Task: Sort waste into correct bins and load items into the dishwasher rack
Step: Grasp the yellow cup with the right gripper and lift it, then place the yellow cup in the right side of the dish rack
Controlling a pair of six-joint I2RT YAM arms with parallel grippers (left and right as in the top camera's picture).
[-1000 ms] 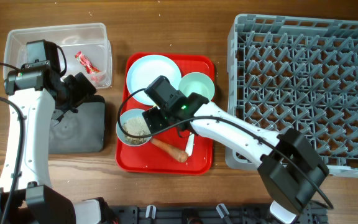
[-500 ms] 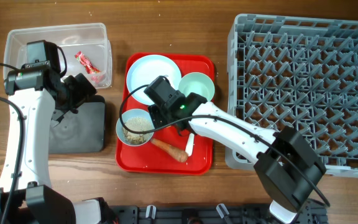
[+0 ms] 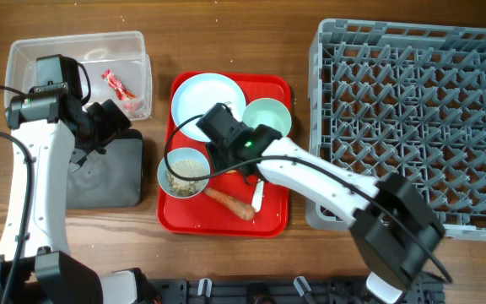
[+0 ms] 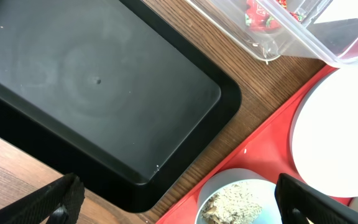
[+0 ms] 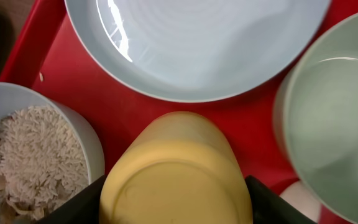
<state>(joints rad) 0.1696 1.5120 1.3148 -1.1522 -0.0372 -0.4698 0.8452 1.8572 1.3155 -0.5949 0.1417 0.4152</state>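
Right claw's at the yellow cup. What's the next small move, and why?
Probably lift straight up, slowly. The right claw has its fingers against both sides of the cup, while the plate, rice bowl and green bowl crowd it, so sideways travel risks a knock.

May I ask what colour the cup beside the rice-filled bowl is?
Yellow. The cup shows best in the right wrist view.
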